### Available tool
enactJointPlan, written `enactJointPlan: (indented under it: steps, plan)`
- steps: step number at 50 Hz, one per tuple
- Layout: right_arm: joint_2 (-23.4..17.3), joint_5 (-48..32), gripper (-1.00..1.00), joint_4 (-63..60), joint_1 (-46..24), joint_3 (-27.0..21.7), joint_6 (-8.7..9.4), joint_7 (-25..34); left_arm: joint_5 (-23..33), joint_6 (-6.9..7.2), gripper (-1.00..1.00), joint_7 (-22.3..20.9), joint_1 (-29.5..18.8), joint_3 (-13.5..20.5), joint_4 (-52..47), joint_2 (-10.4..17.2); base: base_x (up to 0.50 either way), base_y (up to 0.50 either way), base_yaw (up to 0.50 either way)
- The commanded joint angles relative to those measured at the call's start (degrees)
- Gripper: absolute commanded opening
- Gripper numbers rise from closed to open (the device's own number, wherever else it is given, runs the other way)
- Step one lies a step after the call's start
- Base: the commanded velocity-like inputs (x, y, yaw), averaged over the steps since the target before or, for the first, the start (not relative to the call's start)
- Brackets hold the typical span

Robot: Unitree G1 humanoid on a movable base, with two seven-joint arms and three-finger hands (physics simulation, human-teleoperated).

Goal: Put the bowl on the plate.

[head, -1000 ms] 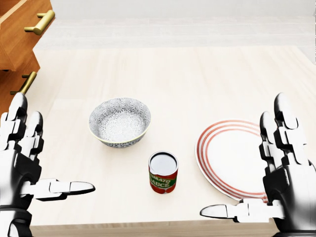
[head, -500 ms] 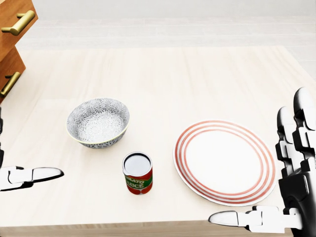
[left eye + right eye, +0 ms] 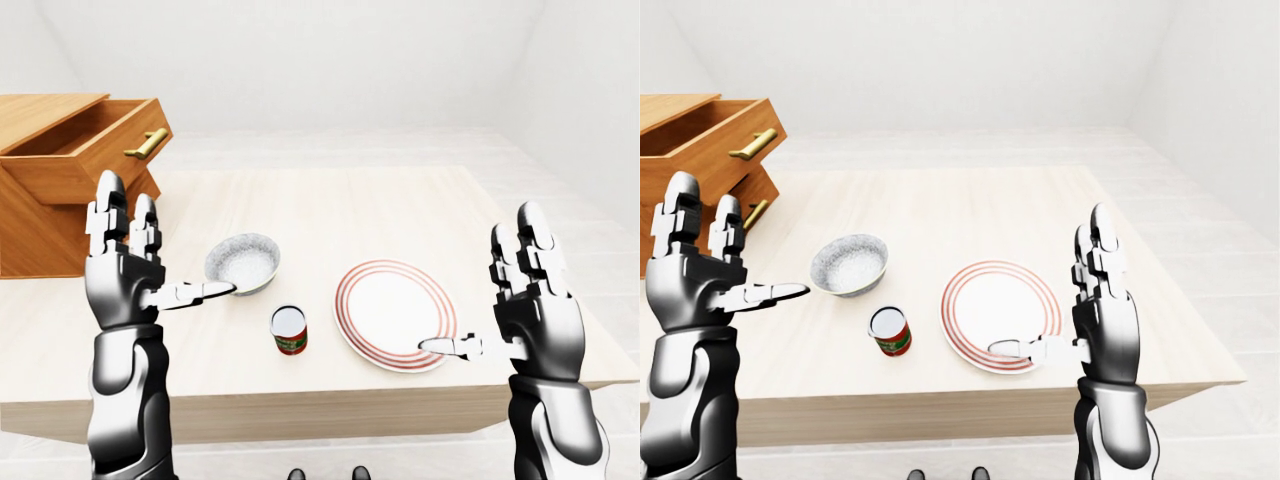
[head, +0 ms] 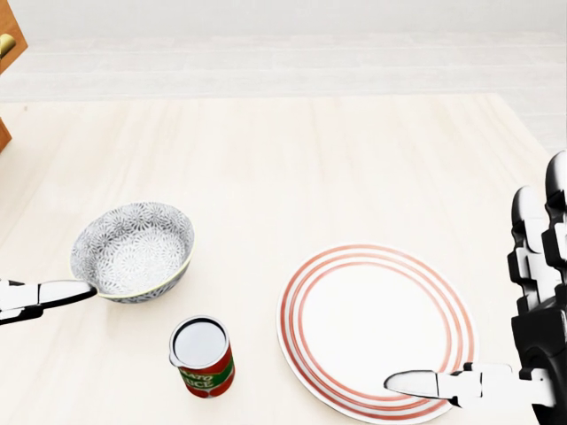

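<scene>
Head view: bowl (image 4: 133, 251) left, plate (image 4: 376, 323) right, tomato sauce can (image 4: 203, 356) between — reach step. Left hand (image 3: 120, 285), right hand (image 3: 535, 315) both spread wide. Next: grip bowl rim.

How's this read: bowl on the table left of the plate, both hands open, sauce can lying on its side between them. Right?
Not quite. The sauce can stands upright, top facing up, as the head view shows. The rest holds: the bowl sits on the table left of the plate, and the left hand and right hand are open.
</scene>
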Motion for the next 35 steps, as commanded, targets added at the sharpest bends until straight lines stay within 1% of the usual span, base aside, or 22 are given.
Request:
enactJointPlan:
  steps: [1, 11, 14, 19, 35]
  plan:
    - [-0.13, -0.08, 1.00, 0.66, -0.94, -0.47, 0.00, -0.46, 0.21, 0.00, 1.00, 0.43, -0.43, -0.29, 1.75, 0.40, -0.01, 0.00, 0.00]
    - [-0.41, -0.90, 1.00, 2.12, -1.49, 0.27, 0.00, -0.73, 0.36, 0.00, 1.00, 0.37, -0.51, -0.64, 2.89, 0.41, 0.00, 0.00, 0.00]
    - [-0.47, -1.14, 1.00, 2.55, -1.64, 0.80, 0.00, -0.84, 0.21, 0.00, 1.00, 0.44, -0.88, -0.47, 3.47, 0.60, 0.00, -0.34, 0.00]
    - [-0.78, -1.56, 1.00, 2.51, -1.59, 1.48, 0.00, -0.81, 0.24, 0.00, 1.00, -0.11, -0.17, -0.76, 3.25, 0.51, 0.00, -0.40, 0.00]
    - [-1.01, -1.60, 1.00, 1.05, -1.58, 0.97, 0.00, -0.59, 0.58, 0.00, 1.00, -0.36, 0.01, -0.63, 2.78, 0.55, 0.00, 0.00, 0.00]
